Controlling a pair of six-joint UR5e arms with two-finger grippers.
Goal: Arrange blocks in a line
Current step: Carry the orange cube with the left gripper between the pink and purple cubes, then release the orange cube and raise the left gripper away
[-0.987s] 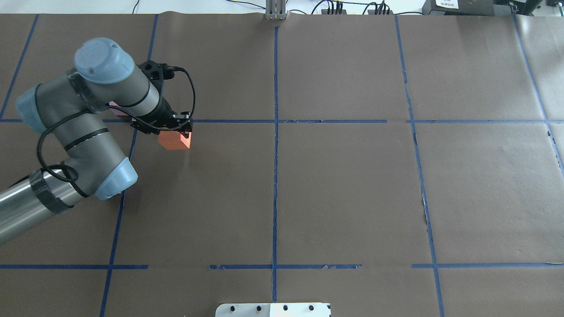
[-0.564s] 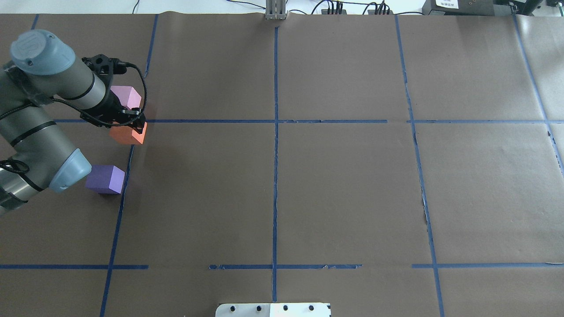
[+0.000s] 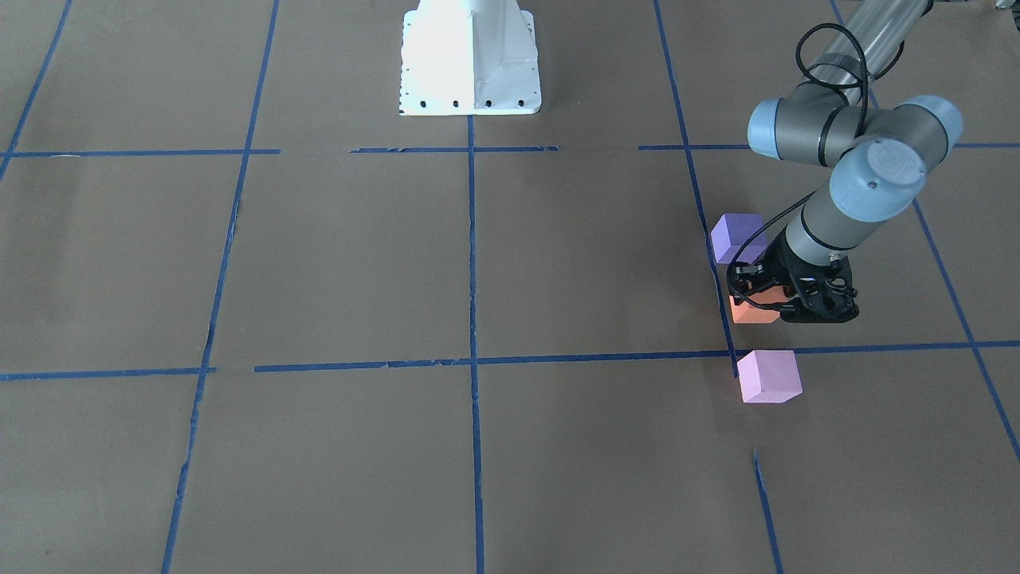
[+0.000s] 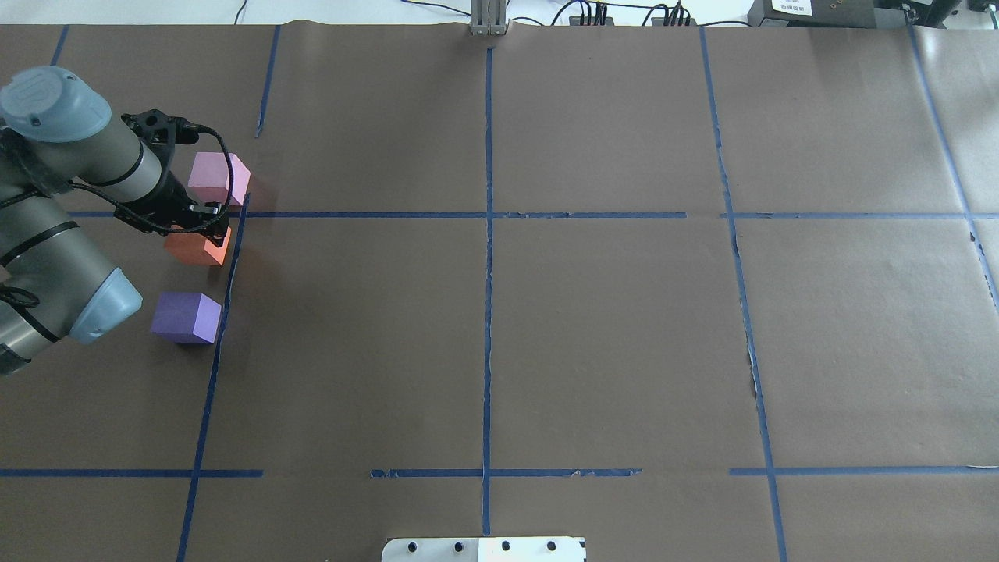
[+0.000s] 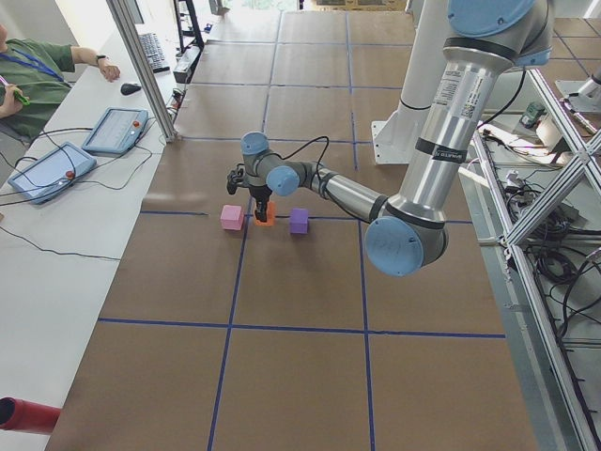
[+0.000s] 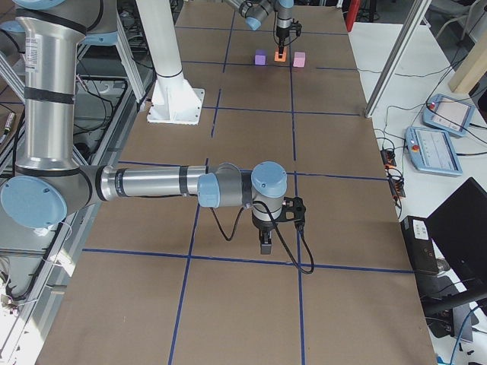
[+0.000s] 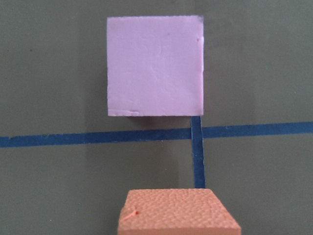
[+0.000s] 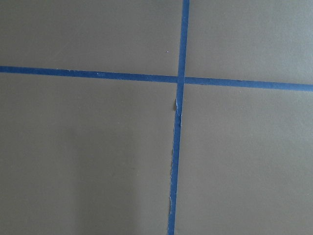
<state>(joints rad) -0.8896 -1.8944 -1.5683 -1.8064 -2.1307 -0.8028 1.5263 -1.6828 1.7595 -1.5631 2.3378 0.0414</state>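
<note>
Three blocks lie in a rough row along a blue tape line at the table's left side. The pale pink block [image 4: 218, 178] [image 3: 768, 375] [image 7: 155, 72] is farthest from the robot. The dark purple block [image 4: 186, 318] [image 3: 737, 237] is nearest. My left gripper [image 4: 204, 232] [image 3: 769, 301] is shut on the orange block [image 4: 197, 248] [image 3: 755, 312] [image 7: 178, 213] and holds it low between the other two, apart from both. My right gripper [image 6: 265, 242] shows only in the exterior right view, pointing down over bare paper; I cannot tell if it is open or shut.
Brown paper with blue tape grid lines [image 4: 488, 215] covers the table. The white robot base plate [image 3: 470, 60] [image 4: 484, 549] sits at the robot's edge. An aluminium post [image 4: 488, 19] stands at the far edge. An operator's bench with tablets [image 5: 56, 169] runs beyond it.
My left gripper has carried the orange block leftwards across the tape line, from right of it to the gap between the pink and purple blocks. The arm drew back, uncovering both blocks.
</note>
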